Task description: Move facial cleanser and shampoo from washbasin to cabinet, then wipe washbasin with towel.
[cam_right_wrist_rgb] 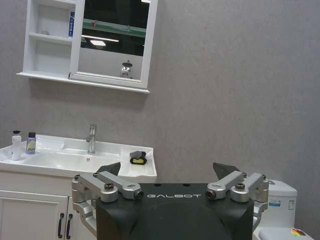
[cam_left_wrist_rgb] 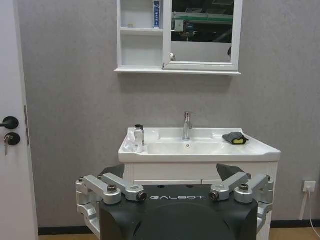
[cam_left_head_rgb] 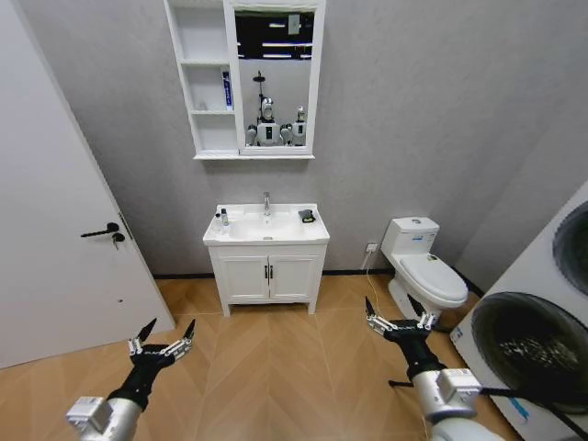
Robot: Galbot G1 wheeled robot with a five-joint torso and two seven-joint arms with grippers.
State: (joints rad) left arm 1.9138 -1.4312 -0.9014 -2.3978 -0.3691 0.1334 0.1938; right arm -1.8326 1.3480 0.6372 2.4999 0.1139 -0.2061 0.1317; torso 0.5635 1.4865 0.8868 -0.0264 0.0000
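Washbasin [cam_left_head_rgb: 266, 230], well ahead of both spread-fingered grippers, left [cam_left_head_rgb: 163, 345] and right [cam_left_head_rgb: 400, 319]: two small bottles [cam_right_wrist_rgb: 22, 145], labels illegible; towel [cam_left_head_rgb: 307, 217]; cabinet [cam_left_head_rgb: 207, 83] above, top cut off.

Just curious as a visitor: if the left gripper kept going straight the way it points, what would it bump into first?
Probably the washbasin or the vanity under it; the open left gripper faces it across bare floor, though the exact height is hard to judge.
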